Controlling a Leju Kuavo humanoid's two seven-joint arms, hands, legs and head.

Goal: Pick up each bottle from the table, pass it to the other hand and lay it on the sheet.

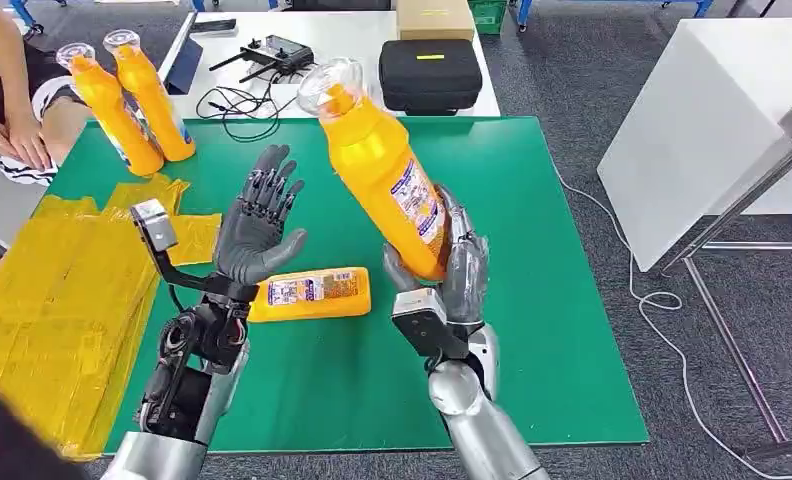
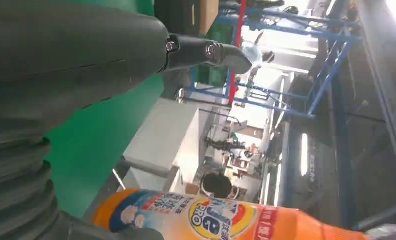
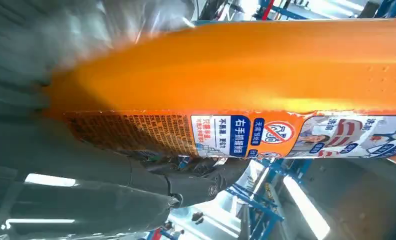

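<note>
The right hand [image 1: 450, 268] grasps the lower body of an orange bottle [image 1: 382, 165], lifted above the middle of the green table [image 1: 532, 300] and tilted so its clear cap leans toward the far left; in the right wrist view the fingers [image 3: 196, 187] wrap under the bottle's label side. The left hand [image 1: 259, 222] is released, raised with its fingers spread and palm facing the held bottle, just beside it but not touching. A second orange bottle [image 1: 312, 293] lies flat on the green surface between the two forearms. Two more orange bottles [image 1: 132, 100] stand upright together at the far left corner. A yellow sheet [image 1: 62, 290] covers the left edge. A person's hand [image 1: 17, 135] rests beyond that far left corner.
</note>
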